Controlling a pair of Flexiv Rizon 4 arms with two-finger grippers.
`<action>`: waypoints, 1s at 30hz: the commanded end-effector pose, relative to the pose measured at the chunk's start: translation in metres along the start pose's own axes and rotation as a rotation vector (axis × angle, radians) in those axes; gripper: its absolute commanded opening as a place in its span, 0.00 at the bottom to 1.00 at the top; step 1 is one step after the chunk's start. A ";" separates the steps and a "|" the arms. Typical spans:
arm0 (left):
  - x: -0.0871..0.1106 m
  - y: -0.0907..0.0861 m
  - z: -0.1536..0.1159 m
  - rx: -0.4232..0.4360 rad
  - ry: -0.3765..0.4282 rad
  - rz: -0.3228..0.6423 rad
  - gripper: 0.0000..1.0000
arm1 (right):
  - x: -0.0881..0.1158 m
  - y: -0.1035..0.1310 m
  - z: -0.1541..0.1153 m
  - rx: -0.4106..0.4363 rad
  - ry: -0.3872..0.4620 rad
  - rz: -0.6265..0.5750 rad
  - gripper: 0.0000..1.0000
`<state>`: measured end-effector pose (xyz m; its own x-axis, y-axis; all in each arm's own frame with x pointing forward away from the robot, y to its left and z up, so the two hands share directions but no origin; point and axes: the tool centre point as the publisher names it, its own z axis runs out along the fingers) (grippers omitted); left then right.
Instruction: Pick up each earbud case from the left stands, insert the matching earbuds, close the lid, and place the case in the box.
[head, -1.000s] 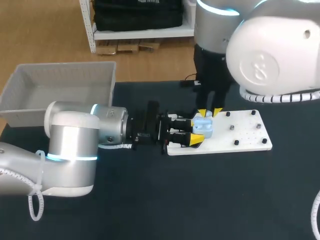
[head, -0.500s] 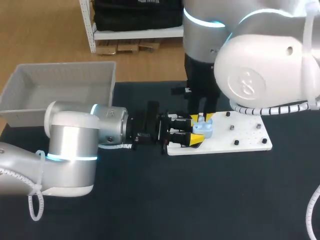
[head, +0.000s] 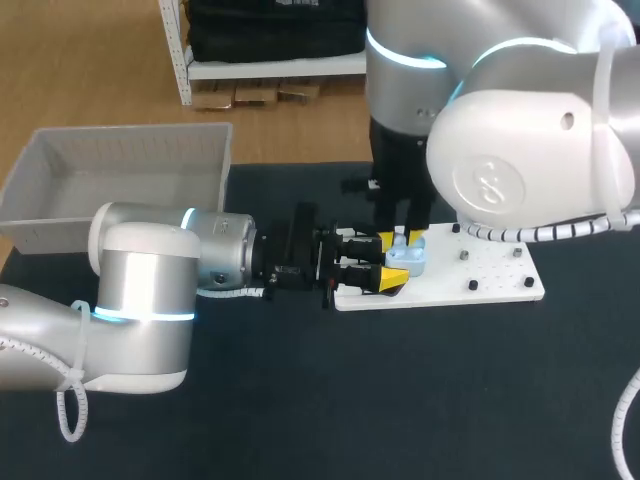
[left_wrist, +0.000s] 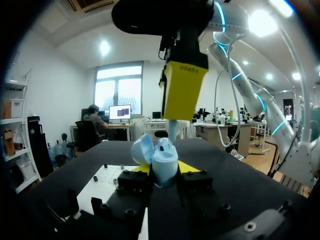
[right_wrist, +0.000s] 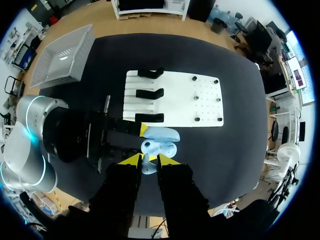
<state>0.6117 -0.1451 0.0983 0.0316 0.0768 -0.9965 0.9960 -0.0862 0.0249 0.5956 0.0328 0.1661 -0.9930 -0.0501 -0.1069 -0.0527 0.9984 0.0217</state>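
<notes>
Pale blue case (head: 405, 258), lid flipped open, clamped in the left pincer (head: 390, 262) over the left end of the white board (head: 490, 272), mid-tabletop. Right pincer (head: 403, 238) directly above, pinching a pale blue earbud (left_wrist: 171, 132) whose stem dips into the case. Grey box (head: 130, 160) sits at the far left corner.

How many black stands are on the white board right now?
3, in a row along the board's edge by the left arm: far stand toward the box, middle stand, near stand nearest the open case. None seems hidden.
</notes>
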 end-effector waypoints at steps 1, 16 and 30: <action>-0.001 0.001 0.000 0.003 0.002 -0.002 0.00 | 0.002 -0.002 0.003 -0.007 -0.011 0.007 0.00; -0.001 0.001 0.000 0.003 0.002 -0.002 0.00 | 0.003 -0.002 0.006 -0.014 -0.045 0.023 0.00; -0.001 0.001 0.000 0.003 0.002 -0.002 0.00 | 0.000 -0.004 0.011 -0.016 -0.057 0.035 0.00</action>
<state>0.6117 -0.1451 0.0983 0.0316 0.0768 -0.9965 0.9960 -0.0862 0.0249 0.5988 0.0315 0.1555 -0.9878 -0.0142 -0.1551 -0.0205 0.9990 0.0387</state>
